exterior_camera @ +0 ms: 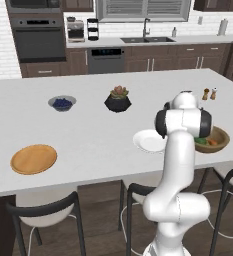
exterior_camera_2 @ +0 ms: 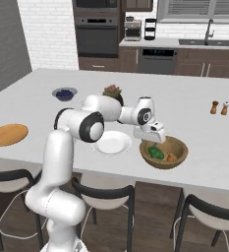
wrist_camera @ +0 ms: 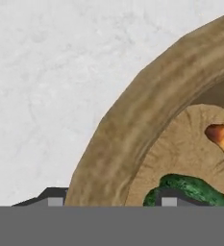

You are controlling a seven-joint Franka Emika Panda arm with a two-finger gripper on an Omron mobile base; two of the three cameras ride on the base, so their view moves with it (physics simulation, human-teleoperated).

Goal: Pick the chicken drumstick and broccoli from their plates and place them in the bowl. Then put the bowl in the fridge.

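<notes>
Reading left to right across the bench [exterior_camera_2: 194, 83]: the tan plate [exterior_camera_2: 8, 134] far to the hand's left lies bare, the white plate [exterior_camera_2: 111, 142] just beside the hand likewise. The hand [wrist_camera: 108, 204] straddles the bowl's [exterior_camera_2: 180, 150] far-left rim, one tip outside, one inside; whether it has pinched the rim I cannot tell. Broccoli [wrist_camera: 190, 190] and chicken drumstick [wrist_camera: 221, 141] lie inside the bowl. Judgement: loading is done; carrying the bowl to the fridge remains.
</notes>
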